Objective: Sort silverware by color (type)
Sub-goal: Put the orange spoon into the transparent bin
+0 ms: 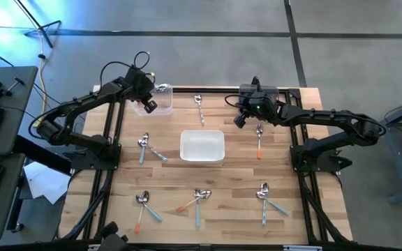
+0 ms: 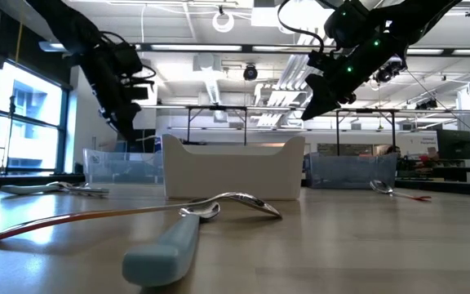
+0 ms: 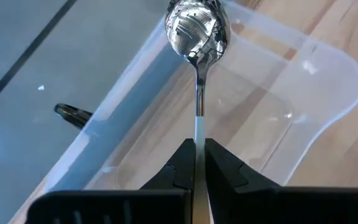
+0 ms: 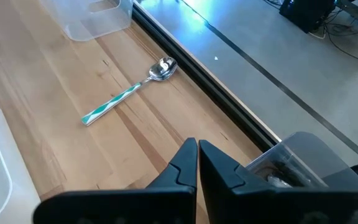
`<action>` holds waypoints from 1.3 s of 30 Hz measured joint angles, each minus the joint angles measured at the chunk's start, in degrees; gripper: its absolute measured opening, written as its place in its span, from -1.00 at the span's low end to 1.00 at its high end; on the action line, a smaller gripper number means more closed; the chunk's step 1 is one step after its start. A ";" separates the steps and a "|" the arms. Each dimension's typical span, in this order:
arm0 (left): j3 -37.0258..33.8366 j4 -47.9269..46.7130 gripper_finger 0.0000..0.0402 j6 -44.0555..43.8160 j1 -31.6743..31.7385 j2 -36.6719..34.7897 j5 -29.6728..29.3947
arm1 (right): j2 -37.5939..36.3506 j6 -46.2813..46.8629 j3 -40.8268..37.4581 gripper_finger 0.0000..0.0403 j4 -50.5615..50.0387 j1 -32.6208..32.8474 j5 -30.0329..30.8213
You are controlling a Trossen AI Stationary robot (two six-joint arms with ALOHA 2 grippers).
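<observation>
Silverware, held piece: spoon [image 3: 197, 31] with shiny bowl and pale handle, clamped by the handle in the left gripper [image 3: 197, 146]; bowl pointing straight out past the fingertips, likely so it drops bowl-first when let go.
Left gripper: clenched on that spoon, raised off the wood at the table's far left corner.
Clear bin [image 3: 328, 68]: directly beneath the held spoon, apparently empty; presumably the chosen destination for this handle type, hence the hover above it.
Step in hand: carry looks finished, release not yet made.
Striped spoon [image 4: 129, 93]: green-and-white handle, flat on the wood beside the table's edge, between the two grippers and ahead of the right one; unsorted.
White bin [image 1: 202, 146]: mid-table, well apart from the left gripper, nearer the right one; probably set centrally for reach by either arm.
Right gripper [image 4: 197, 146]: fingers pressed together on nothing, lifted over the far right of the table; seemingly waiting its turn.
Second clear bin [image 4: 303, 155]: just beside the right gripper, at the table's edge.
Orange-handled spoon [image 1: 259, 139]: on the wood just beside the right gripper; a likely next pick.
Remaining spoons: loose clusters [image 1: 145, 145], one near the left gripper, the rest along the table's near side, handles blue, orange or plain; most of the sorting undone.
</observation>
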 joint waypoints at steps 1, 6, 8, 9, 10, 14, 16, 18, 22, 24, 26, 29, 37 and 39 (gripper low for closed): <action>0.00 -0.14 -0.96 0.56 0.24 0.60 0.10 | 0.00 0.00 0.00 -1.00 -0.06 0.00 0.00; 0.00 -0.18 -0.96 2.32 0.50 4.50 0.15 | 0.01 -0.40 0.00 -1.00 -0.39 0.00 0.00; 0.00 -0.01 -0.96 2.53 0.50 5.97 0.17 | 0.02 -0.43 0.00 -1.00 -0.39 0.00 0.00; 0.00 0.28 -0.96 2.60 0.50 6.74 0.17 | 0.00 -0.43 0.00 -1.00 -0.42 0.00 0.00; 0.00 0.60 -0.96 2.63 0.50 7.48 0.15 | 0.02 -0.43 0.00 -1.00 -0.45 0.00 0.00; 0.00 1.84 -0.96 2.91 0.50 10.10 0.14 | 0.01 -0.43 0.00 -1.00 -0.83 0.00 0.00; 0.00 2.07 -0.96 2.94 0.50 11.28 0.15 | 0.01 -0.43 0.00 -1.00 -0.81 0.00 0.00; 0.00 2.47 -0.96 2.92 0.50 12.25 0.13 | 0.01 -0.44 0.00 -1.00 -0.81 0.00 0.00; 0.00 2.86 -0.96 3.75 0.48 13.62 -0.19 | 0.01 -0.84 0.00 -1.00 -0.87 0.00 0.00; 0.00 3.01 -0.96 4.07 0.48 14.14 -0.22 | 0.02 -0.85 0.00 -1.00 -1.22 0.00 0.00; 0.00 3.01 -0.96 4.18 0.48 14.67 -0.29 | 0.00 -0.85 0.00 -1.00 -1.29 0.00 0.00; 0.00 3.67 -0.96 4.16 0.48 15.45 -0.32 | 0.00 -0.85 0.00 -1.00 -1.29 0.00 0.00; 0.02 5.48 -0.93 1.84 0.37 16.77 -0.30 | 0.00 -0.85 0.00 -1.00 -1.48 0.00 0.00; 0.06 5.56 -0.87 0.56 0.37 16.77 -0.33 | 0.00 -0.85 0.00 -1.00 -1.63 0.00 0.00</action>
